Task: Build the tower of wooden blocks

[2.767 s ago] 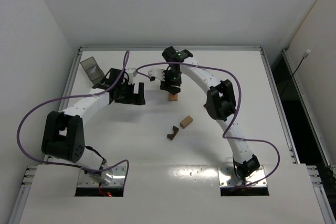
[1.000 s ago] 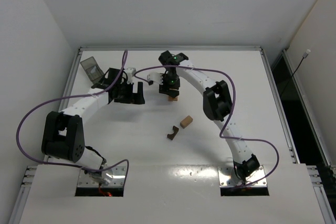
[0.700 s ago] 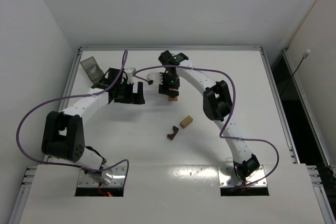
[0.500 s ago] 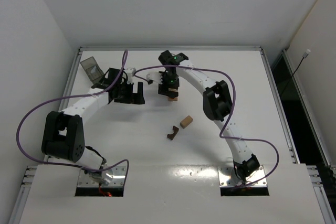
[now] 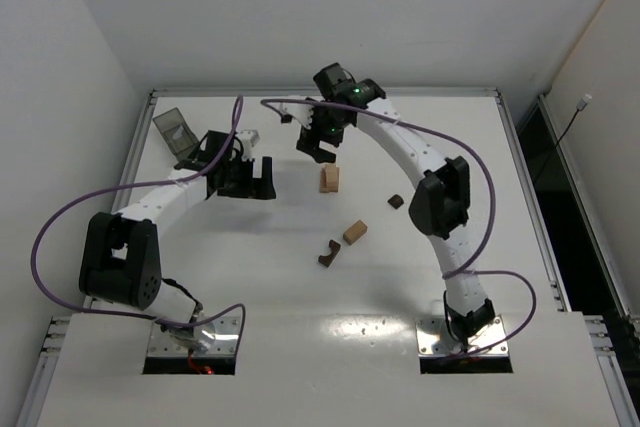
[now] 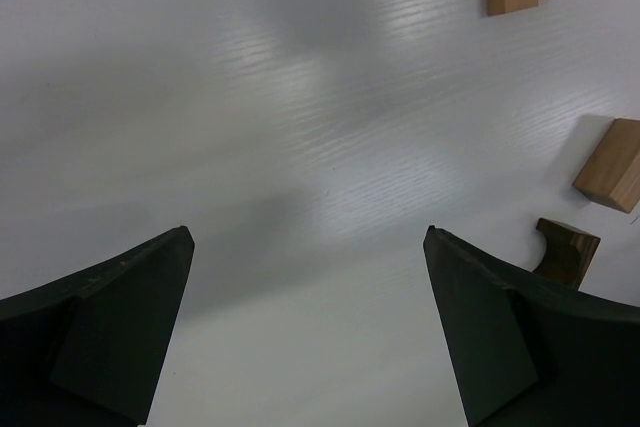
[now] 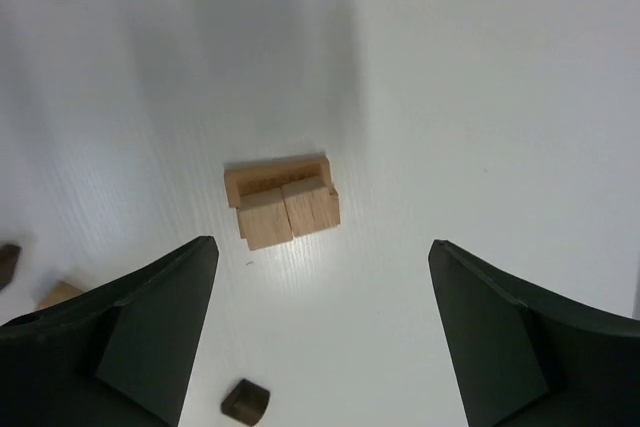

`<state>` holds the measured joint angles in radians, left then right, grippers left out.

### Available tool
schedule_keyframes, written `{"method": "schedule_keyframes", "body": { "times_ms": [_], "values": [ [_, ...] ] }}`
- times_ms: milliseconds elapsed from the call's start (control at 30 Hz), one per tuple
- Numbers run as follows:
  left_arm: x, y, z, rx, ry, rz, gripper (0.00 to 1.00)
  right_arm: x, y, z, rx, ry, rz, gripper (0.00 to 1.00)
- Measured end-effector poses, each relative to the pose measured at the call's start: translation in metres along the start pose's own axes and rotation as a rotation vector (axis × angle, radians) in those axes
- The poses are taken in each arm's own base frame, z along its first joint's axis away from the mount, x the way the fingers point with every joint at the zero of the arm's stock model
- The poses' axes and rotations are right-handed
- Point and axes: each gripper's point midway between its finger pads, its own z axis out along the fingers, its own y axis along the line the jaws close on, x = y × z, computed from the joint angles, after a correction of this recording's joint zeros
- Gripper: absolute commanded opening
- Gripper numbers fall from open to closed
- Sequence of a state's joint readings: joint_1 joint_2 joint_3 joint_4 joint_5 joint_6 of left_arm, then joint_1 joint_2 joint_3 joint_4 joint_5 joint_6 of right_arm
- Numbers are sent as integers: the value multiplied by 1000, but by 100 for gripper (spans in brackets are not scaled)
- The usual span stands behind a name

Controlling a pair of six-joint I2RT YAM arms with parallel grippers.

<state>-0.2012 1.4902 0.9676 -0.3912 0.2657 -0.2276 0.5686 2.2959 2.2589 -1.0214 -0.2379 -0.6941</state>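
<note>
Examined the desk [image 5: 480,147] in three views. Found the tower [image 5: 329,180] standing on the far half, near the middle, clear of both arms. Counted only light tan pieces in it: one long piece, with two shorter ones side by side against it. Could not settle the layering from above. Recorded its long axis as running across the right wrist view, parallel to the line between that wrist's fingertips.

Found the right pincer [image 5: 318,142] raised on the far side of the tower, touching nothing, with jaws spread wide and empty. Saw the tower below, framed between the two fingers [image 7: 150,327].

Found the left pincer [image 5: 250,182] left of the tower and apart from it, likewise opened wide and empty, with only bare desk showing between its fingers [image 6: 100,317].

Logged three loose blocks on the desk:
- A small dark cube [image 5: 396,201] to the right of the tower, apart from it.
- A tan brick [image 5: 354,232] nearer the arm bases, with its long axis slanting from near-left to far-right.
- A dark arch [image 5: 329,253] just beside the brick on its near-left. Opening direction not settled at this size.

Noted a dark see-through tray [image 5: 174,132] at the far-left corner.
</note>
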Motion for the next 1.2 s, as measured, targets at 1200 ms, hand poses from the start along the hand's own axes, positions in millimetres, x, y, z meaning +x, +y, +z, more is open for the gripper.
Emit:
{"method": "schedule_keyframes", "body": {
  "times_ms": [1200],
  "values": [
    [-3,21,-8,-125,-56,-75,100,120,177,-16,31,185,734,96]
  ]
}}
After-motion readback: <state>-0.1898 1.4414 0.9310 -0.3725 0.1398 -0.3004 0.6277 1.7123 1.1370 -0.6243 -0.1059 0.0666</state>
